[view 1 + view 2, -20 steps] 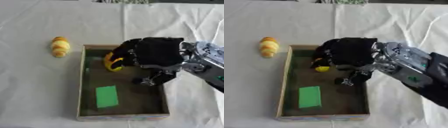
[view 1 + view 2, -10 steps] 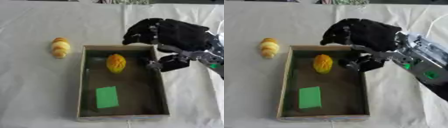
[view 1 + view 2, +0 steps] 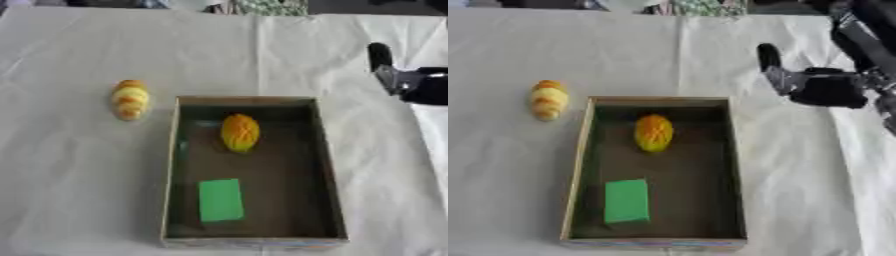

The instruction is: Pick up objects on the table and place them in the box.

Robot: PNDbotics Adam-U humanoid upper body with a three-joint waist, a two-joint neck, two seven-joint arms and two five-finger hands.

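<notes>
While the box [image 3: 654,239] sits at lower centre of the white-clothed tabletop [image 3: 500,165], an orange oval object [image 3: 654,132] lies in its upper half and a green block [image 3: 626,201] in its lower half. Left of the box lies a yellow-orange banded object [image 3: 549,99]. At upper right, the right robot hand [image 3: 820,85] holds nothing; finger posture cannot be told.

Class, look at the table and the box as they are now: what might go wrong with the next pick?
1. The striped yellow object lies left of the box, while the right hand is over on the right; reaching across, the arm may knock the box's wall.
2. The object looks rounded, so it may roll away when touched.
3. Dropped in carelessly, it may land on the orange object or green block inside.
</notes>
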